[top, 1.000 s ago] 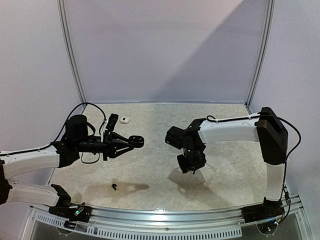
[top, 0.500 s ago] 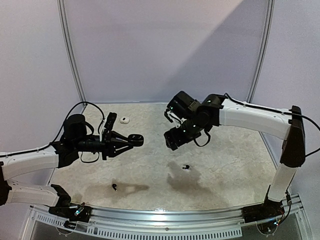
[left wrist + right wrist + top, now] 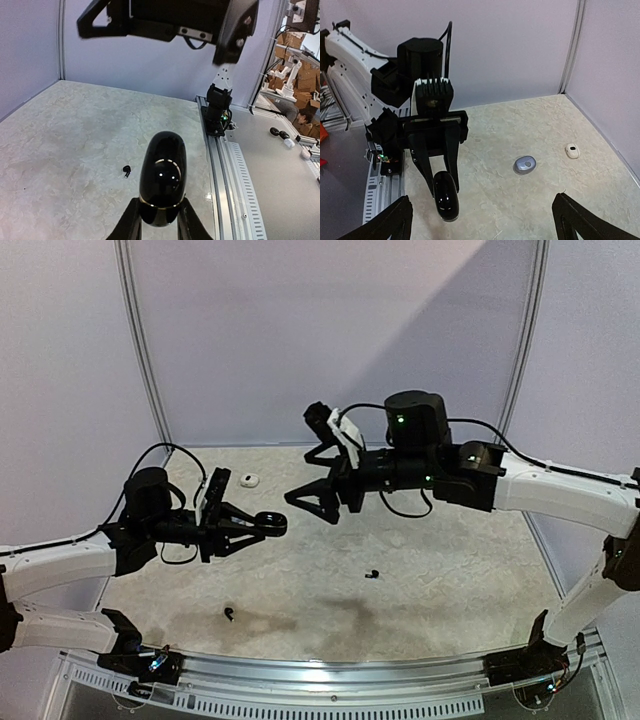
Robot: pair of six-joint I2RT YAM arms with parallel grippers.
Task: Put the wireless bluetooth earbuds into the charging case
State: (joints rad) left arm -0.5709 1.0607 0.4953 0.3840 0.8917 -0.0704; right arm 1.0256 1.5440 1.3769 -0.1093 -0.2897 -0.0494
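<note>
Grips glossy black egg-shaped charging case (image 3: 161, 177) in left jaws above marbled beige counter (image 3: 450, 570); holds right jaws wide apart, empty, with two tiny black stemmed earbuds (image 3: 372, 574) loose on counter, centre and near left (image 3: 229, 614)

The right arm is lifting off the table (image 3: 460, 580) and swinging left toward the charging case (image 3: 273, 524), the right gripper (image 3: 308, 475) spreading its jaws wide and leaving a black earbud (image 3: 372, 574) lying where it was hovering.
</note>
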